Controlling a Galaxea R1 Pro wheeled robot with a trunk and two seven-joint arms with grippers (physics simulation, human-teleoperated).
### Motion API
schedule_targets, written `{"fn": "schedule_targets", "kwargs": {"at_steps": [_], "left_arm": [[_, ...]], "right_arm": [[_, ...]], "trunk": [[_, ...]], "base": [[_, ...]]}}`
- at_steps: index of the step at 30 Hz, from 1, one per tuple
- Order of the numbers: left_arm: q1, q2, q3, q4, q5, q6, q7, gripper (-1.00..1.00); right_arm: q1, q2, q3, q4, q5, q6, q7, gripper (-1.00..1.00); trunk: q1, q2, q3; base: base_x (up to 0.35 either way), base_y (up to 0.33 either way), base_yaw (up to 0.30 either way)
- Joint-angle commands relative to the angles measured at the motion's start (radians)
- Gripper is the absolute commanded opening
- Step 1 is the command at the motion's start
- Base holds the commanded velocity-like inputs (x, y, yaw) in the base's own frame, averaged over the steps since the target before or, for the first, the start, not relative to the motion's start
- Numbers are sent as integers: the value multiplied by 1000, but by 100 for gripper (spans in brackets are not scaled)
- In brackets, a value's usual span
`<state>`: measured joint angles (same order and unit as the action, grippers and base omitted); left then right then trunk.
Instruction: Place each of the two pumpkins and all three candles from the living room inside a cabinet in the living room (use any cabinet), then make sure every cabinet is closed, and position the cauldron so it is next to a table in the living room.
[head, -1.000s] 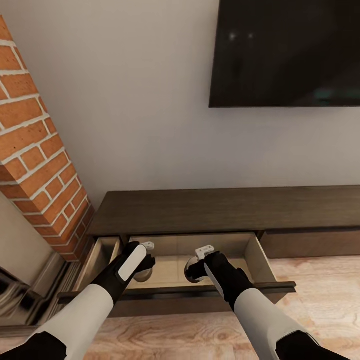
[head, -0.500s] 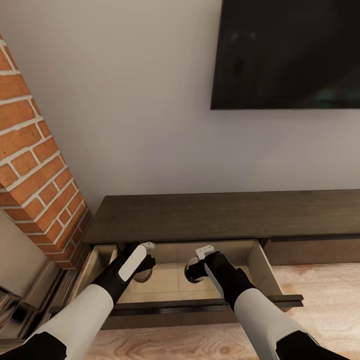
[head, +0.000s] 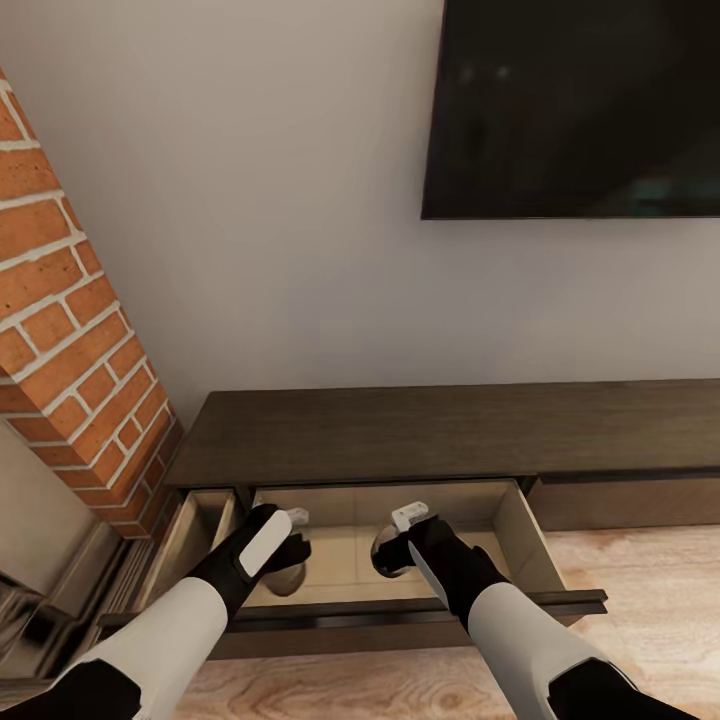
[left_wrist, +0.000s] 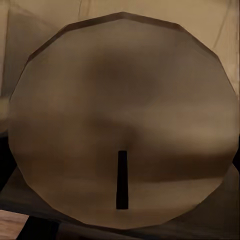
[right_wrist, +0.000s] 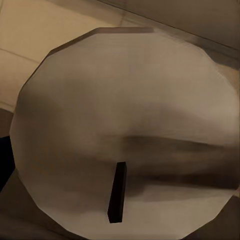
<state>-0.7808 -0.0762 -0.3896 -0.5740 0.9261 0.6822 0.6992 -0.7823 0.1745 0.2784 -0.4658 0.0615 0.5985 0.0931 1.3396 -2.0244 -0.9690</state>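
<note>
The long dark-brown cabinet (head: 450, 430) stands against the wall with a pale-wood drawer (head: 522, 530) pulled open. Both arms reach down into that drawer. My left gripper (head: 287, 560) is shut on a round pale candle (head: 286, 580). In the left wrist view the candle top (left_wrist: 125, 115) with its black wick (left_wrist: 122, 180) sits very close. My right gripper (head: 386, 552) is shut on a second candle (head: 380, 548), and the right wrist view shows its top (right_wrist: 130, 120) and wick (right_wrist: 117, 192). Both candles hang just above the drawer floor. Pumpkins, cauldron and table are out of view.
A narrower compartment of the same open drawer lies at the cabinet's left end, beside the brick fireplace (head: 70, 330). The wall TV (head: 580, 110) hangs above the cabinet. Wood floor (head: 640, 570) runs in front, under the open drawer front (head: 400, 610).
Both grippers have sunk a little lower into the open drawer with their candles. The view shifted slightly a second ago and has held still since.
</note>
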Motion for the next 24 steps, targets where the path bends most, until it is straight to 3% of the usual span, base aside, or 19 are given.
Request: {"fn": "schedule_targets", "kwargs": {"at_steps": [1,9,24], "left_arm": [[0,0,-1,1,-4,1,-8,-100],[-1,1,-2,-10,-4,0,-23,-100],[-2,1,-2,-23,-5,0,-23,-100]], "right_arm": [[0,0,0,0,-3,-1,-1,-100],[0,0,1,0,-3,-2,-1,-100],[-2,0,7,-12,-3,13,-1,-100]], "trunk": [[0,0,0],[0,0,0],[57,-105,-47]], "base": [[0,0,0],[0,0,0],[0,0,0]]}}
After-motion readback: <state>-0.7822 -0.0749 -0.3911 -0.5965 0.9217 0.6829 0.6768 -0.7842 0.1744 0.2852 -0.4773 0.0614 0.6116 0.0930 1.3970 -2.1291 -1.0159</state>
